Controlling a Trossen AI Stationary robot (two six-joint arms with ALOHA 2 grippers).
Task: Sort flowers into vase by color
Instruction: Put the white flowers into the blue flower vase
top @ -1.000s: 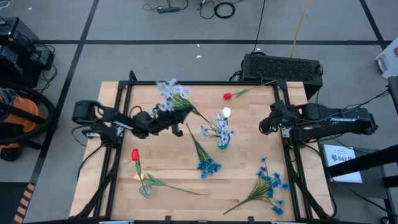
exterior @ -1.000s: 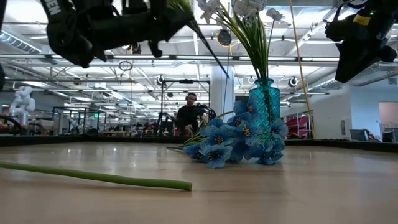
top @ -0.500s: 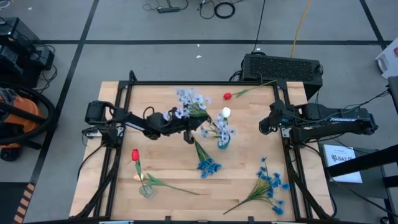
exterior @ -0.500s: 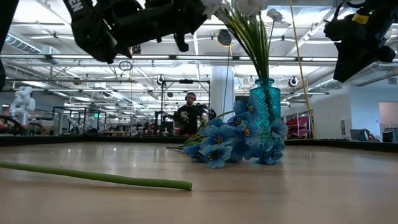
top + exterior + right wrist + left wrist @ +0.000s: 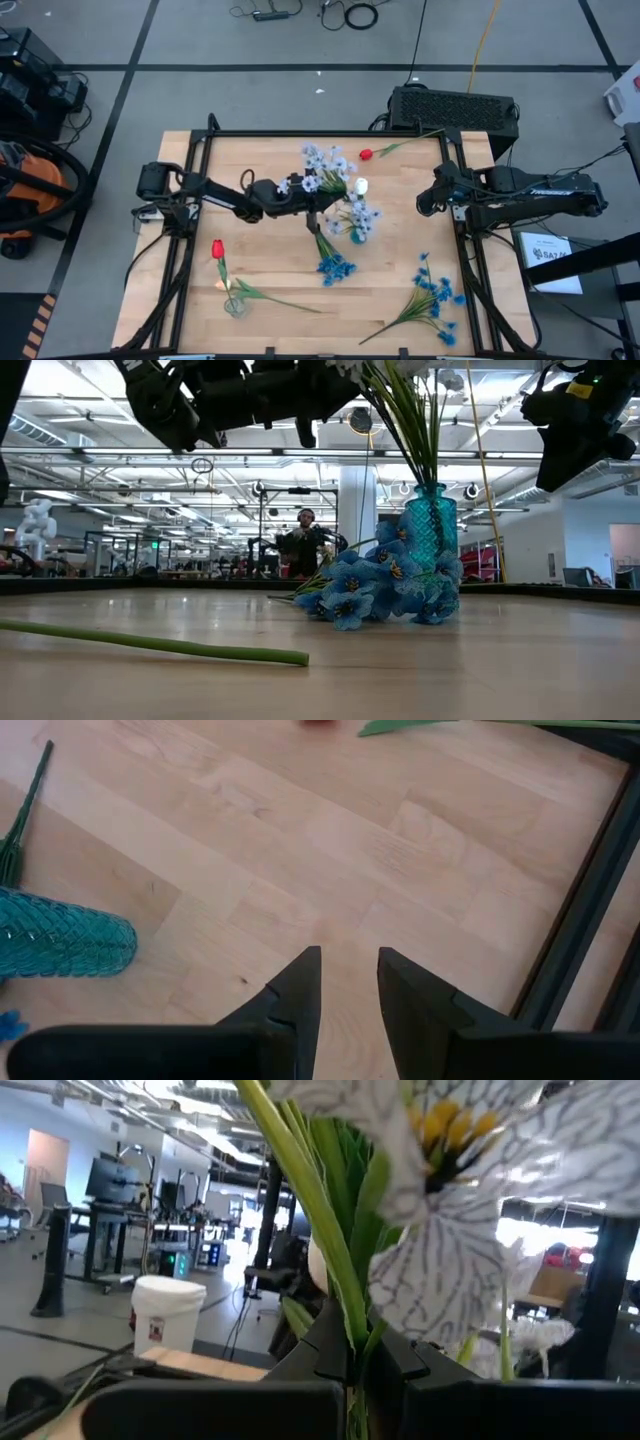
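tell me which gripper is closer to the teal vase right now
Left. The left gripper, shut on the pale grey-blue spray, is right beside the teal vase. The right gripper waits, fingers slightly apart, at the table's right edge, clearly farther off.

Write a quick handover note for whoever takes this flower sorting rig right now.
Left end effector: shut on the pale grey-blue spray, held above the table beside the teal vase.
Right end effector: slightly open, empty, waiting at the table's right edge.
Done: the teal vase already holds pale sprays and a cream-white tulip. One red tulip stands in the small clear vase at front left.
Left: seat the held spray in the teal vase. Loose on the table are a red tulip at the back, a bright blue spray in the middle, and a bigger bright blue spray at front right.
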